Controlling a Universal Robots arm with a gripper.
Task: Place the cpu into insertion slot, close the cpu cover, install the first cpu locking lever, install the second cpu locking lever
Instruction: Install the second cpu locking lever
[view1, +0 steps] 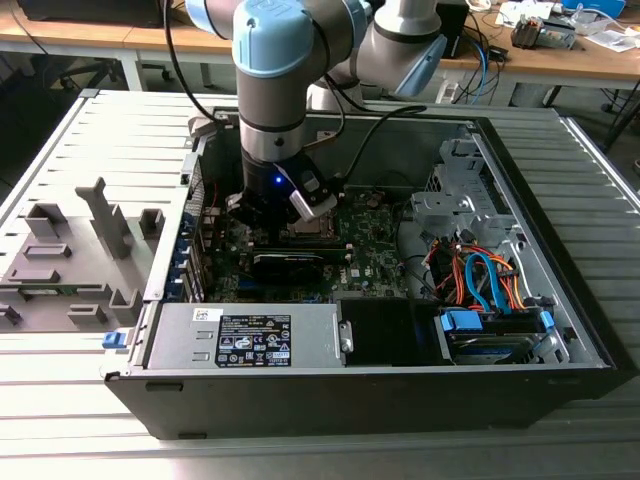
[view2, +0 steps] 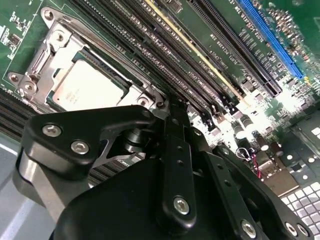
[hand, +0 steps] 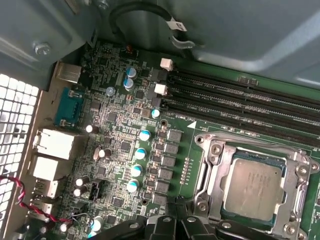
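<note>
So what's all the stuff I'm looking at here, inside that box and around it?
computer case: one, black, open, lying on a grey slatted table
motherboard: one, green, on the case floor
cpu: one, silvery-tan, seated in the insertion slot
cpu cover: one, silvery frame, down around the chip
memory slots: several, long, black, beside the socket
power supply: one, grey, labelled, at the case's near edge
cables: a bundle, orange and blue, toward the exterior view's right
grey fixture blocks: several, toward the exterior view's left
robot arm: one, grey and light blue, reaching into the case
gripper: one, black, right by the socket

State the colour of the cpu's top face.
Pale silvery-tan cpu, clearest in the first wrist view.
</note>
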